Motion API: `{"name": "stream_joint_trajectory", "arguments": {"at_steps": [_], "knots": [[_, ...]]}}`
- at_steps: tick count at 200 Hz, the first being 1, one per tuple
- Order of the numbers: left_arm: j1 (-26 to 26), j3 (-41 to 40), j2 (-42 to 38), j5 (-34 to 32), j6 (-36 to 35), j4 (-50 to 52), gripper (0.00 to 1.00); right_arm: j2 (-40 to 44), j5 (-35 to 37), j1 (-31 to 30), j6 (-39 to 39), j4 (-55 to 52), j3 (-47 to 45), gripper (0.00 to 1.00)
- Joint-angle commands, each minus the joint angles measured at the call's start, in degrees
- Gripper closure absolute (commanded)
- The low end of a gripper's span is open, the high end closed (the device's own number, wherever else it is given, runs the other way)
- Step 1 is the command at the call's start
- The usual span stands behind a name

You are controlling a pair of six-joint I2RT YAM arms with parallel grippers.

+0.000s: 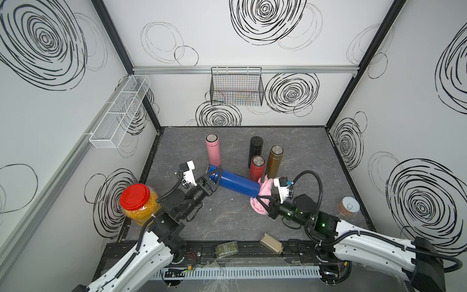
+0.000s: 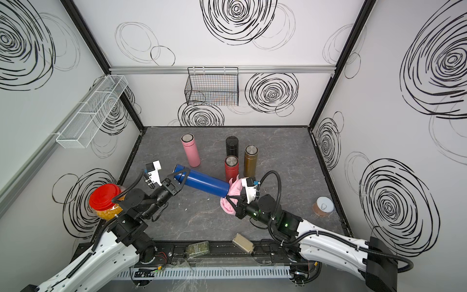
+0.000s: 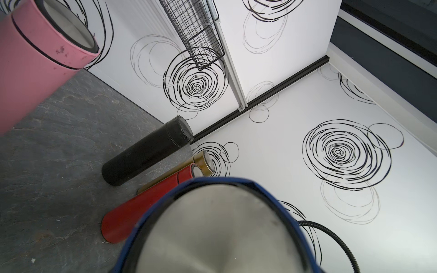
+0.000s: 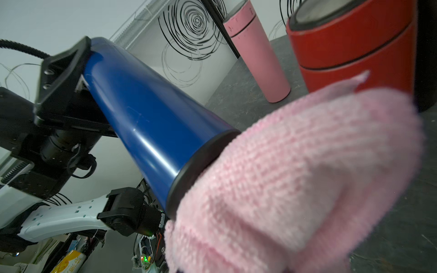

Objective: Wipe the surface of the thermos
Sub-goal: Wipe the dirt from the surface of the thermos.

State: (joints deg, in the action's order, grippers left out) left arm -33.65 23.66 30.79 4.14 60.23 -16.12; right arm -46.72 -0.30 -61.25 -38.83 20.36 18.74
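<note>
As my left pincer [image 1: 215, 176] clamps one end of the blue thermos [image 1: 238, 186], my right pincer [image 1: 263, 199] pinching the cloth [image 1: 267, 185] may pry it loose.

You can't see right gripper [image 1: 262, 201] tips, buried in pink cloth [image 1: 256, 207]. Left wrist view: blue thermos [image 3: 212, 227] blurred, cut off at btm edge. Jar [image 1: 135, 198] partly behind left arm [image 1: 163, 223].

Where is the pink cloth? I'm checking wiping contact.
In a top view, the pink cloth is in the right gripper, against the blue thermos base, near the red thermos.
</note>
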Motion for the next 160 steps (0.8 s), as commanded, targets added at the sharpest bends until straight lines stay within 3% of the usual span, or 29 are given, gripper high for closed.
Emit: {"name": "stream_joint_trajectory", "arguments": {"at_steps": [1, 38, 85, 125, 160], "knots": [[-0.1, 0.7, -0.8, 0.5, 0.4, -5.0, 1.0, -5.0, -3.8, -0.5, -3.2, 4.7, 0.5, 1.0], [0.2, 0.7, -0.7, 0.2, -0.1, -4.4, 1.0, -5.9, -2.3, -3.2, -4.4, 4.8, -0.8, 1.0], [0.5, 1.3, -0.4, -1.6, 0.4, -2.5, 1.0, -1.7, -3.9, -9.2, 4.1, -1.5, 4.6, 1.0], [0.3, 1.1, 0.1, -2.2, 0.9, -2.6, 1.0, -15.6, -3.7, -14.2, 11.3, 0.6, 16.8, 1.0], [-0.4, 1.1, 0.8, -2.5, 0.8, -3.5, 1.0, -29.9, 7.1, -14.4, 13.4, -4.4, 30.3, 1.0]]}}
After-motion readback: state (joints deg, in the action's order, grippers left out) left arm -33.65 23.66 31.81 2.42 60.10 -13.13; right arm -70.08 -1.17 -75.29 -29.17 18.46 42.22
